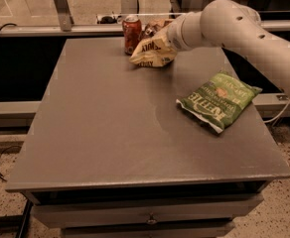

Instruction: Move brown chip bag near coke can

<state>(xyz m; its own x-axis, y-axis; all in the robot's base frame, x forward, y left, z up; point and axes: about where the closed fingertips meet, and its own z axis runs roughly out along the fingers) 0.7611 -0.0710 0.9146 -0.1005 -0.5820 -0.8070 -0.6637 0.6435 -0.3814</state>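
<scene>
The brown chip bag [152, 51] lies crumpled and tilted at the far edge of the table, its cream edge facing me. It sits right beside the coke can [131, 33], which stands upright just to its left, touching or almost touching it. My gripper [168, 35] is at the bag's upper right side, at the end of the white arm [224, 21] that reaches in from the right. The bag hides the gripper's fingers.
A green Kettle chip bag [217, 100] lies flat on the right side of the grey table [100, 123]. A metal rail and posts [60, 6] run behind the table's far edge. Cables lie on the floor at left.
</scene>
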